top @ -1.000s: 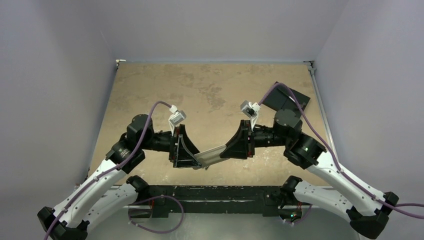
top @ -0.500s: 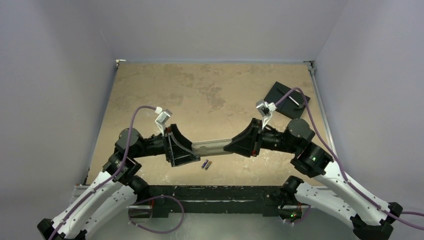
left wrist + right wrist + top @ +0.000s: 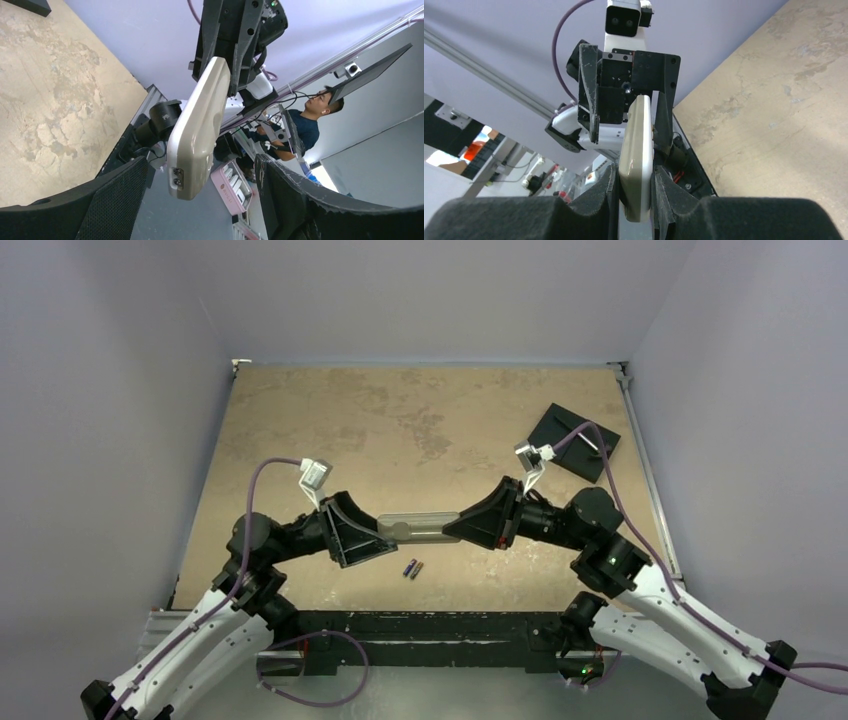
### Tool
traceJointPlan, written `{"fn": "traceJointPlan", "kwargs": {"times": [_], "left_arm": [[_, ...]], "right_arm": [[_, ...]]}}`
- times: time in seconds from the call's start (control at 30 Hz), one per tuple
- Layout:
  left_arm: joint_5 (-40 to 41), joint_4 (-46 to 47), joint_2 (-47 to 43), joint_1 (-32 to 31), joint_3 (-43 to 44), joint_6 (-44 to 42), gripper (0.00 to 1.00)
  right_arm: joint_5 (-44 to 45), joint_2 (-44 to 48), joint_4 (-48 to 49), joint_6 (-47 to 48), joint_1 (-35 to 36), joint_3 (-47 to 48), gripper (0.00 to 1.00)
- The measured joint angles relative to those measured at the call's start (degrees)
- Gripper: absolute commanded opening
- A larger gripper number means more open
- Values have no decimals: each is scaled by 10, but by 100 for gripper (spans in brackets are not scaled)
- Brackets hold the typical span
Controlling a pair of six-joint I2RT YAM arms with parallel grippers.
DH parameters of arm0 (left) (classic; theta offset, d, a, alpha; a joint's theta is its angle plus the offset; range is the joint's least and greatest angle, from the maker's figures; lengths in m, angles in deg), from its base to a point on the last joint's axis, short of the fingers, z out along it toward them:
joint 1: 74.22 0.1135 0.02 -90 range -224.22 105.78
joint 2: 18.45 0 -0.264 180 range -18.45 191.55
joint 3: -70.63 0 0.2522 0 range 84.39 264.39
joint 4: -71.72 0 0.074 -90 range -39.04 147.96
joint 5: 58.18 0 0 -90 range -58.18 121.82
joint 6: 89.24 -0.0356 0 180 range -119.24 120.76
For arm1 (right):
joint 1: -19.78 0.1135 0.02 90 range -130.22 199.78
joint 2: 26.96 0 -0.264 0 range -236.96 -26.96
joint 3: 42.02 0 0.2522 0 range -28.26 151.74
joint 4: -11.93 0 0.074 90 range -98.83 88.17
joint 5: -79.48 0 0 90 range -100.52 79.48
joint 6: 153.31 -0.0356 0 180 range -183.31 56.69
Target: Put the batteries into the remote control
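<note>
The remote control [image 3: 420, 528] is being held clear of the table [image 3: 400, 410], lying roughly level between the two arms near the table's near edge. The right gripper [image 3: 638, 189] is clamping one end of it: in the right wrist view its fingers [image 3: 664, 192] are pressing against both flat faces of the handset, with the jaws narrowly parted to the thickness of the body. The left gripper [image 3: 200, 162] is standing wide open around the opposite end. In the left wrist view its two fingers [image 3: 120, 200] are flanking the remote's end with a clear gap on either side, so it is holding nothing. That view is showing a smooth pale face of the remote, with two small dark marks near the end closest to the camera. The batteries [image 3: 412, 568] are lying side by side on the table, touching or very nearly so, just nearer the arm bases than the raised remote and apart from both grippers. A black square plate [image 3: 570, 430] is resting on the table at the far right, well apart from the remote.
</note>
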Motion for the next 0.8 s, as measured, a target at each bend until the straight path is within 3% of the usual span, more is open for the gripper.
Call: {"fn": "traceJointPlan", "kwargs": {"times": [0.37,0.8], "left_arm": [[15,42,-2,0,-8,30,65],[21,50,4,0,-15,35,40]], "right_arm": [[6,-9,98,-86,0,-69,0],[19,1,156,-135,0,-104,0]]}}
